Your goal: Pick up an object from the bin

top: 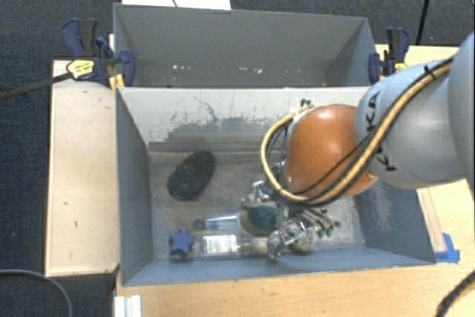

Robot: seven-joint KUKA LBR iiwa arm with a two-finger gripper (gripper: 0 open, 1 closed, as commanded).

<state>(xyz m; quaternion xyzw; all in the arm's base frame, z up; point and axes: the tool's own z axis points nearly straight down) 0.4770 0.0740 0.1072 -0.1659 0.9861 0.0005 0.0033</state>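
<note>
I start with the grey metal bin (133, 182), whose sloping walls run down to a narrow floor along the near side. My arm (423, 137) comes in from the right as a broad grey mass, and its orange cover (319, 148) hangs over the right half of the floor with black and yellow cables (269, 152) looped round it. Below the cover the gripper (273, 228) is down among the things at the near wall, right of the floor's middle. It is too tangled in metal and clutter for me to tell whether it is wide, narrow or closed on anything. Well apart to the left, up on the floor's far side, lies a dark oval brush (191, 174), on its own and tilted. Along the near wall a clear bottle (221, 244) lies on its side, its right end close to the gripper. The thing nearest the gripper is a teal round thing (261, 217), sitting right against the gripper's metal parts, just above the bottle's right end. A blue star-shaped piece (180, 243) lies just beside the bottle's left end. A small clear tube (214, 223) with blue on it lies between the brush and the bottle. A little heap of mixed bits (313, 229) sits to the gripper's right.
</note>
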